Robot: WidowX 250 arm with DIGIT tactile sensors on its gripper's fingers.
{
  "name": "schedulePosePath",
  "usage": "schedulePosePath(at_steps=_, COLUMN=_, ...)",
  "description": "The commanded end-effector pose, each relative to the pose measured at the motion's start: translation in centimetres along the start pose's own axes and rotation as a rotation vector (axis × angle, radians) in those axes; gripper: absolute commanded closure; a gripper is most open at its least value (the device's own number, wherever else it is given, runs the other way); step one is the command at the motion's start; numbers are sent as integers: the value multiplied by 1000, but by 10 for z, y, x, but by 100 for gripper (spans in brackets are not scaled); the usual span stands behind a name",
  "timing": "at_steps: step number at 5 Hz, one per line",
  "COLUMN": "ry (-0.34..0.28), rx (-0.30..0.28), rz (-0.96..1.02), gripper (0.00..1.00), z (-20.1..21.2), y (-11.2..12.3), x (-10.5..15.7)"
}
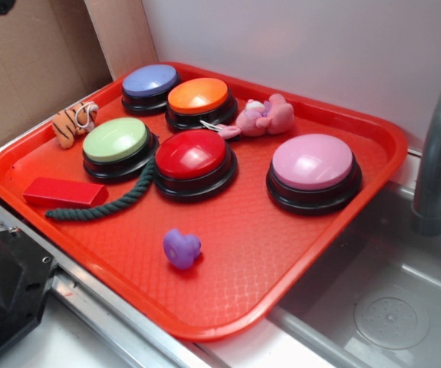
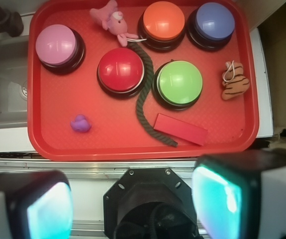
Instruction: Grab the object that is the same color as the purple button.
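A small glossy purple toy (image 1: 182, 248) lies alone on the red tray (image 1: 281, 253) near its front edge; it also shows in the wrist view (image 2: 80, 123) at the tray's lower left. The purple button (image 1: 150, 81) stands at the tray's back left, and in the wrist view (image 2: 213, 21) at upper right. My gripper (image 2: 133, 206) is high above the robot base, off the tray's near edge, open and empty, with cyan-lit fingers (image 2: 50, 211) far apart. The gripper is out of the exterior view.
On the tray stand orange (image 1: 198, 96), green (image 1: 116, 140), red (image 1: 191, 153) and pink (image 1: 313, 162) buttons, a pink plush (image 1: 264, 116), a striped tiger toy (image 1: 73, 121), a red block (image 1: 64, 192) and a green rope (image 1: 109, 204). A sink (image 1: 389, 307) with a faucet (image 1: 439, 146) lies to the right.
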State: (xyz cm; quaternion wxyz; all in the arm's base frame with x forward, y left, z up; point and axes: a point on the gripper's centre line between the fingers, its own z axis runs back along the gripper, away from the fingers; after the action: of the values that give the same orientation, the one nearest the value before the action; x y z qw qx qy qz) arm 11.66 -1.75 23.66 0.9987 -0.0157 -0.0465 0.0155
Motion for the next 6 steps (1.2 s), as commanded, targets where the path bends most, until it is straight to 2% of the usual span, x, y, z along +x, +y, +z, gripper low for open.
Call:
schedulePosePath(at_steps=1, ry=0, rx=0, rz=0, gripper=0, z=0, y=0, x=0)
schedulePosePath(at_steps=3, ry=13, rx=-15, rz=32, gripper=0, z=-65, y=-35, x=16)
schedulePosePath(at_steps=4, ry=21, rx=-25, rz=22, gripper=0, z=-97, y=-45, x=21)
schedulePosePath(at_steps=5, ry=62, rx=-22, rz=39, gripper=0, z=-130, y=-56, x=22)
schedulePosePath(at_steps=6, ry=75, rx=-9, rz=58, gripper=0, z=-157, y=-66, x=19)
